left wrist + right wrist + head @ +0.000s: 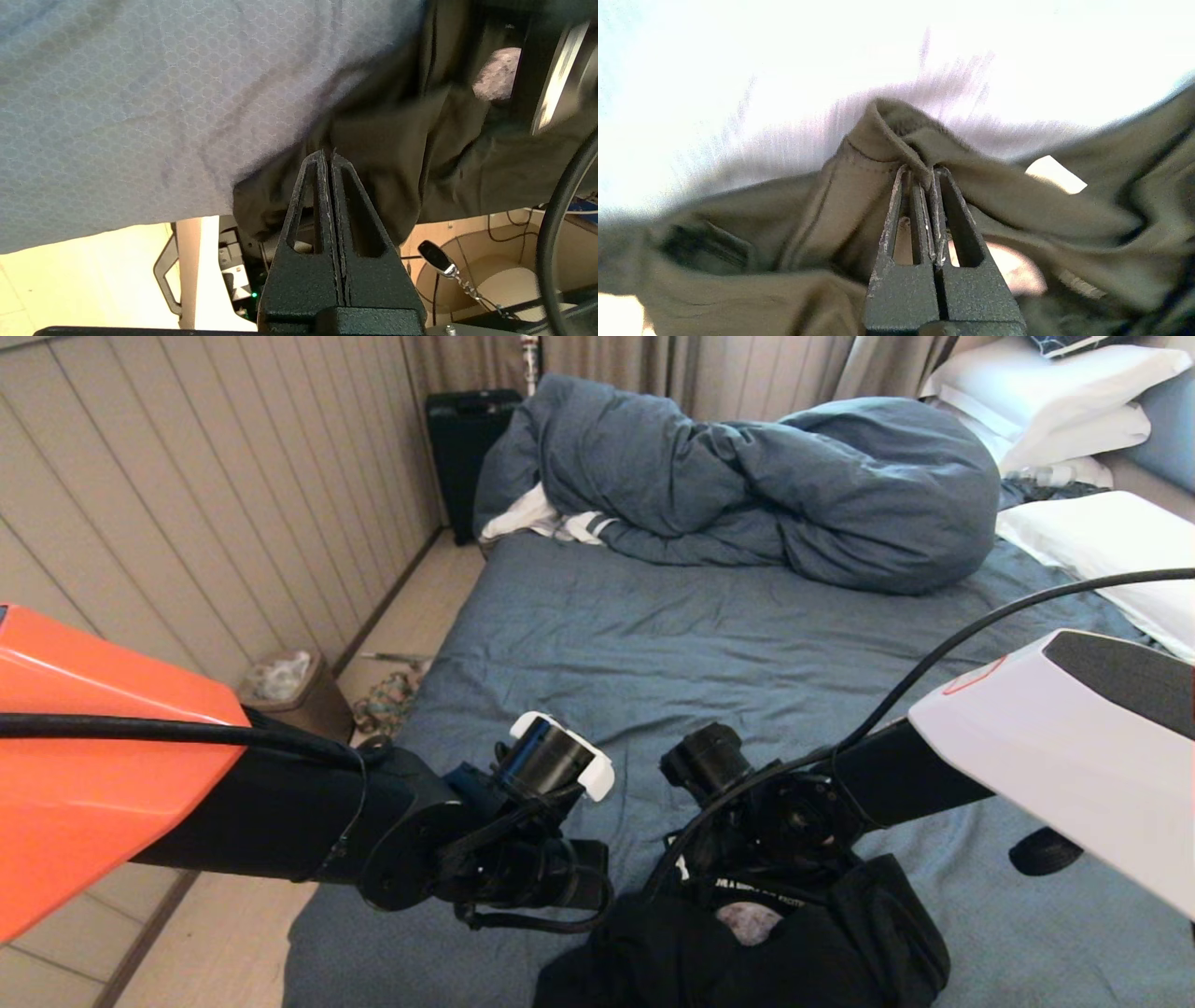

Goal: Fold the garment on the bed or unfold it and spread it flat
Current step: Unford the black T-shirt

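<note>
Bedroom, panelled wall at left. Bed point(709, 653): blue-grey sheet, bunched duvet point(766, 485) at far end, white pillows point(1102, 537).

T-shirt point(803, 943): black, crumpled heap at near bed edge. Judged light, limp, non-fragile; drapes and bunches. Grip hems or shoulder seams, not mid-panel.

Right hand point(924, 175): pressed together, pinching hem fold.

Left hand point(327, 156): pressed together at fabric edge; hold unconfirmed.

Black garment point(822, 943) with a grey moon print, blue-grey sheet across the bed point(653, 644), matching blue-grey duvet point(794, 485), white pillows point(1092, 537) beyond.
</note>
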